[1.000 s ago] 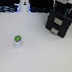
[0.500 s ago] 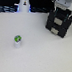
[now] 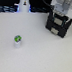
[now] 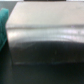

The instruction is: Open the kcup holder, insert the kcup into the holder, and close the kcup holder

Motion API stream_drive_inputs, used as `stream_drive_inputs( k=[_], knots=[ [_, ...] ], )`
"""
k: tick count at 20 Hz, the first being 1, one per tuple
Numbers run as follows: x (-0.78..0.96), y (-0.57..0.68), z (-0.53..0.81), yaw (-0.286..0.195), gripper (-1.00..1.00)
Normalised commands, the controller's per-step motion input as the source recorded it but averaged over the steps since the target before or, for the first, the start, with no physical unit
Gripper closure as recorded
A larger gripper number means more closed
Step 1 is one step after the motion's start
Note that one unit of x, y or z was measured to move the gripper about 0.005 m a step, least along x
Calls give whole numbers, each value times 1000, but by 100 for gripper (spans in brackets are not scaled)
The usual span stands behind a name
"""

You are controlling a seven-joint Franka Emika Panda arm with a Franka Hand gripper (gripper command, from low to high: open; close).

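Black box of the kcup holder (image 3: 59, 24) sat in the upper right of the exterior frame, the arm's pale gripper (image 3: 63, 8) directly above it, close over its top. Whether the fingers were spread or closed could not be told; they were blurred there and only one, teal, showed at the left edge of the wrist view, beside a pale shiny surface, likely the holder (image 4: 47, 45), with dark below. Kcup (image 3: 17, 40), green-topped, stood alone on the white table (image 3: 36, 57) at left of centre, well apart from holder and gripper. White bottle (image 3: 23, 4) stood at upper left. Judged: opening step under way, drawer apparently not yet out; cup insertion and closing remained.
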Motion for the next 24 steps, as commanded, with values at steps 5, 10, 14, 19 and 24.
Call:
stream_drive_inputs(
  k=[5,10,14,19,24],
  knots=[
    [8,0,0,-4,100],
    [13,0,0,-5,100],
    [248,-19,43,-1,100],
    [752,-144,185,-14,100],
    [931,-226,234,-34,100]
  ],
)
